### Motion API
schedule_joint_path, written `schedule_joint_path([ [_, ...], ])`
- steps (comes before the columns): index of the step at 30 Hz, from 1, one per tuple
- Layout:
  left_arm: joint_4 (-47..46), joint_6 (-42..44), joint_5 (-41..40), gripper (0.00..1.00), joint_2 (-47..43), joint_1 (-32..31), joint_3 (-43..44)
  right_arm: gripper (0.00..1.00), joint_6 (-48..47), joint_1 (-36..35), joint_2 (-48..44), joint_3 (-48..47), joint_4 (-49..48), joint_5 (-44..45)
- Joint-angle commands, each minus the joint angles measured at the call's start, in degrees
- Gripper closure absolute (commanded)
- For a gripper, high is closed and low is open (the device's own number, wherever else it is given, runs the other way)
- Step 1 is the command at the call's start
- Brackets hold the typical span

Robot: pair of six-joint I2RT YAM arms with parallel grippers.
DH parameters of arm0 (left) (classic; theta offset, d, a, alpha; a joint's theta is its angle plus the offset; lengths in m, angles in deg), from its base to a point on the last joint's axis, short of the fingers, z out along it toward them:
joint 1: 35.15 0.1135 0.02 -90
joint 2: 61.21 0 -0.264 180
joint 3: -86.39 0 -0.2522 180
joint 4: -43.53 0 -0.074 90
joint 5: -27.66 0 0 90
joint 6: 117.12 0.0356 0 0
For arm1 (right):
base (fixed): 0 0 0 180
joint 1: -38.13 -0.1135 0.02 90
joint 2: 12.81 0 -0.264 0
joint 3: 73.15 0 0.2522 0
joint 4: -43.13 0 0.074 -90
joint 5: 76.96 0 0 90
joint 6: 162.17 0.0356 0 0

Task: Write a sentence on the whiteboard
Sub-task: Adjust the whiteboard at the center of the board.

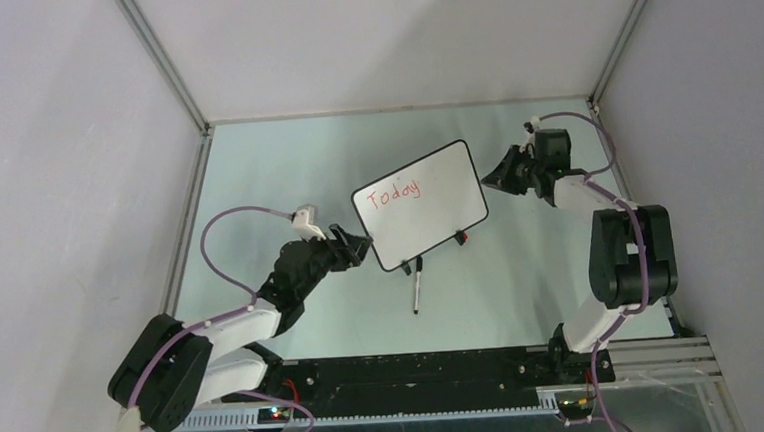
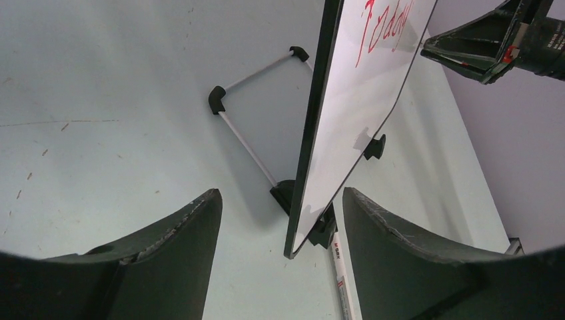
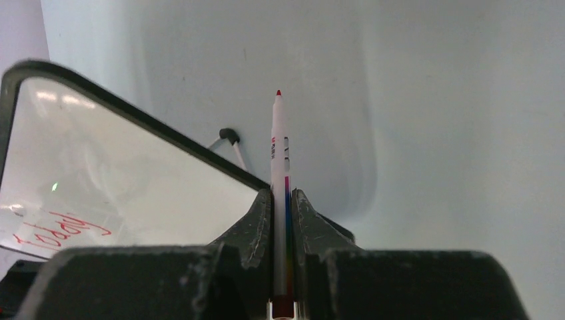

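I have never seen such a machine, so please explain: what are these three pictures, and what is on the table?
Two robot arms stand at a table. The top picture looks down from above; the other two come from a camera on each wrist. A small whiteboard stands on the table, with the red word "Today" on it. The right arm holds a red-tipped marker in shut jaws. The left arm has open jaws near the board's edge. A second pen lies before the board.

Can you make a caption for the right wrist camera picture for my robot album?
Right gripper pinches a red-tipped marker beside the whiteboard, where "Today" is written in red.
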Motion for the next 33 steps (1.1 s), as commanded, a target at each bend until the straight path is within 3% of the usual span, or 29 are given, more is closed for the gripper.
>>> schedule_joint_path([
  [1,0.45,1.45,-0.46,0.30,0.33,-0.22,3.24,1.00,-1.13,-1.88,-0.25,-0.80,-1.86,0.05],
  [11,-3.71,0.38,2.25,0.39,3.77,2.25,3.55,1.00,-0.82,-3.99,-7.21,6.39,-3.22,2.93],
  [19,-4.38,5.43,3.15,0.45,6.68,5.27,4.90,1.00,-0.63,-5.43,-12.95,11.34,-3.15,4.58],
  [33,-14.93,8.04,8.84,0.47,20.88,5.52,9.54,1.00,-1.26,-6.15,-19.42,14.57,0.65,8.21],
])
